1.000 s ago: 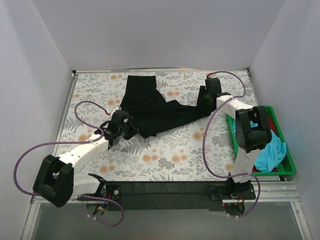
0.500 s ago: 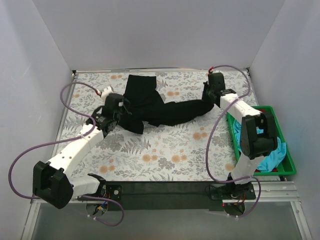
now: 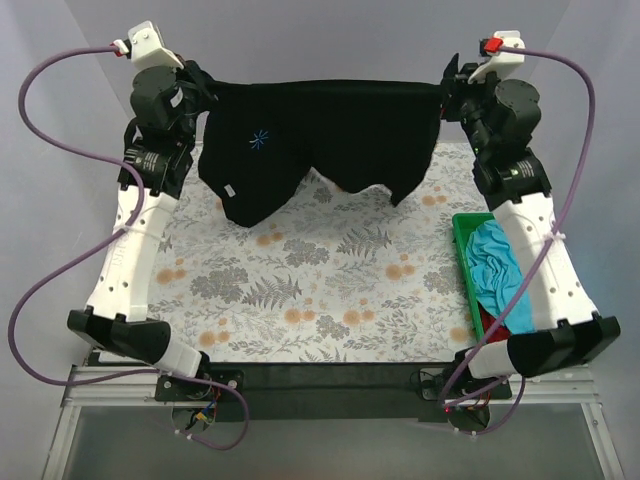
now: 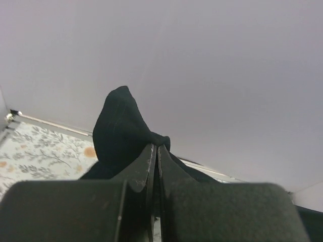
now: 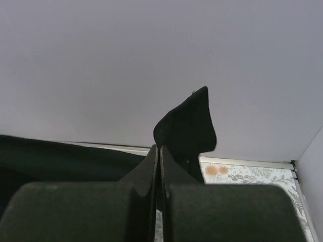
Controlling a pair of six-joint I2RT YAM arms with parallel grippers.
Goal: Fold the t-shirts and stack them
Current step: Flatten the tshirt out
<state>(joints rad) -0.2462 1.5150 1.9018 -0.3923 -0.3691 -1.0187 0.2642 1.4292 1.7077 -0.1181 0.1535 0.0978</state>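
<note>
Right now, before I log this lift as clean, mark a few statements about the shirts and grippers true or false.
1. The left gripper and right gripper are each shut on the black t-shirt. True.
2. The black t-shirt is already folded flat. False: it hangs unfolded between the raised arms, over the table.
3. The turquoise t-shirt lies in the green tray. True.
4. The black t-shirt's printed side faces away from the top camera. False: its blue starburst mark shows, nearer the left arm.
</note>
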